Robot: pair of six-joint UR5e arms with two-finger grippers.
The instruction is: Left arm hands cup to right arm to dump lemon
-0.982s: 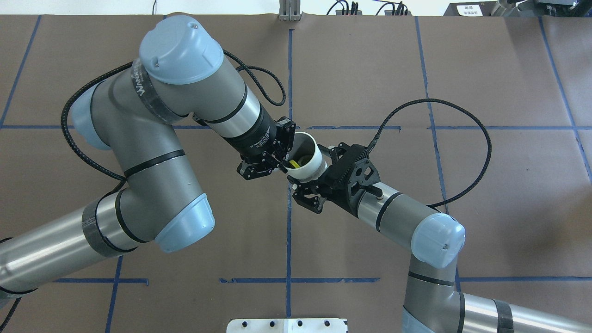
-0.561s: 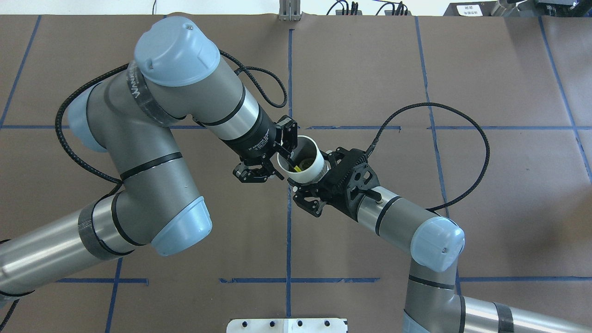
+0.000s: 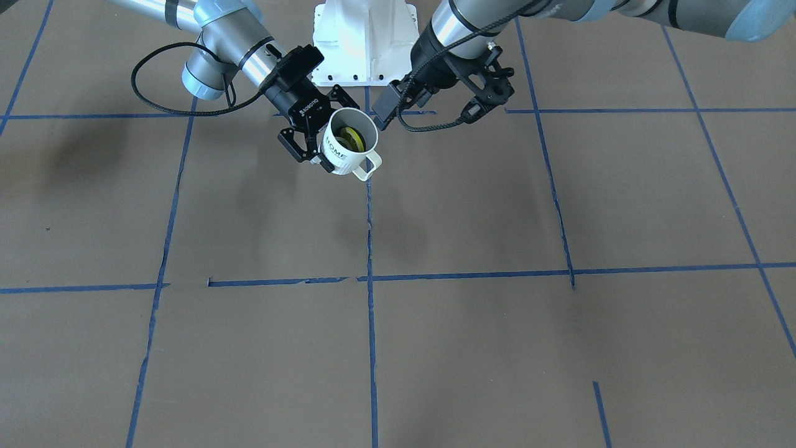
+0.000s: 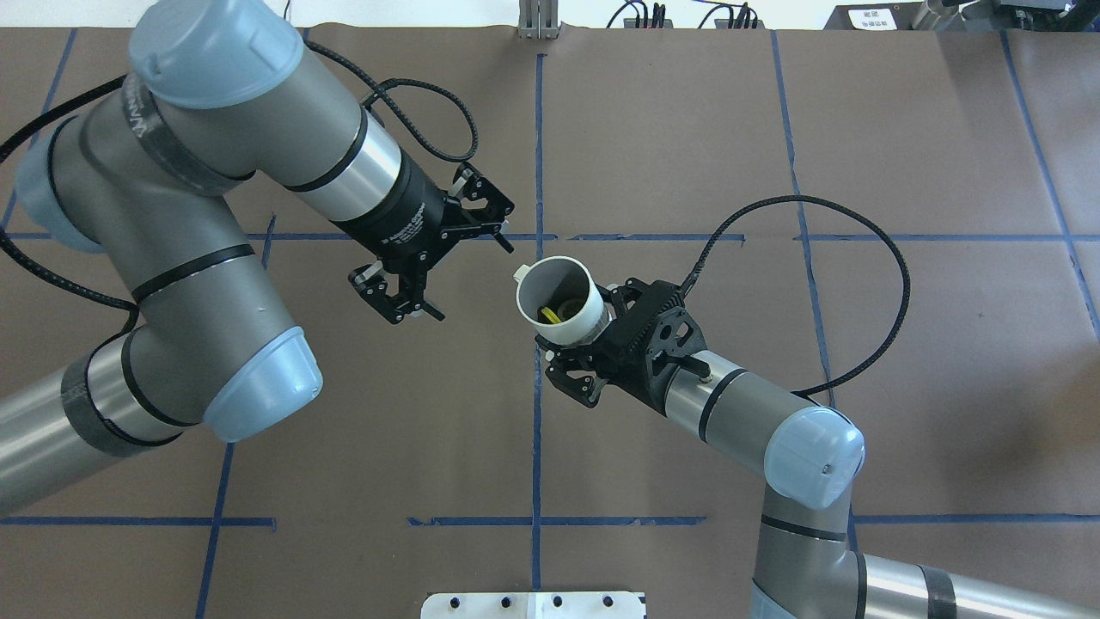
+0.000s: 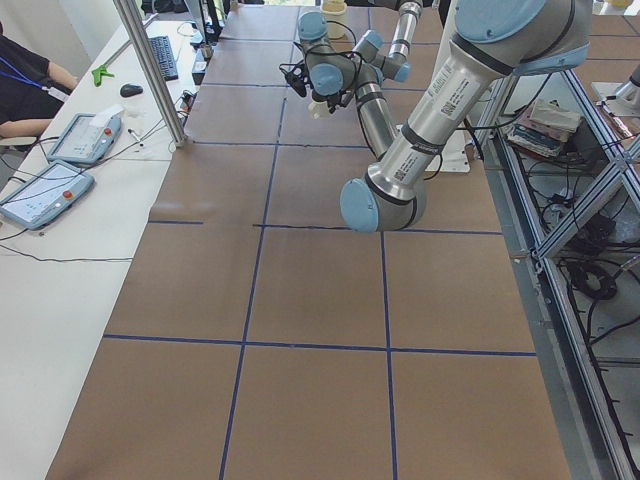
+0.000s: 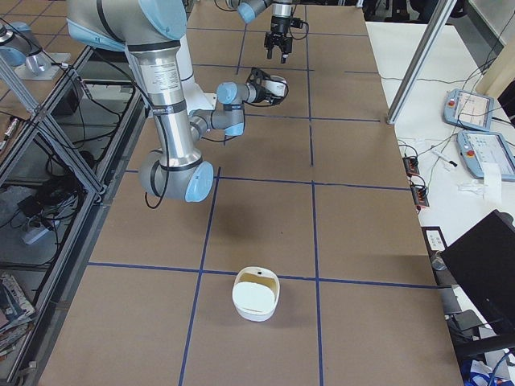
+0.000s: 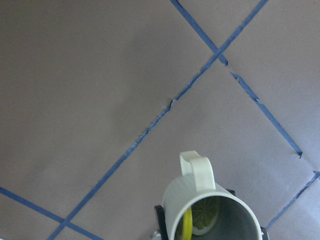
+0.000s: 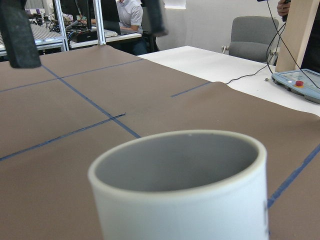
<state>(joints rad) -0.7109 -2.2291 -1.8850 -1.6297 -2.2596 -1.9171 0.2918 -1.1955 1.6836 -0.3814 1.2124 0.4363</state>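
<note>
The white smooth "HOME" cup is held above the table near the centre line, tilted, mouth up. It also shows in the front view and the left wrist view. The yellow-green lemon lies inside it. My right gripper, lettered ROBOTIQ, is shut on the cup's body from below and to the right. My left gripper is open and empty, apart from the cup on its right, with the handle pointing toward it. The cup's rim fills the right wrist view.
The brown table cover carries blue tape lines. The white robot base is behind the arms. A white container stands toward the table's end on my right. An operator's desk with pendants runs along the far side.
My left gripper has let go of the cup's rim and drawn back to the left, now clear of it. The right gripper still holds the cup at about the same spot.
</note>
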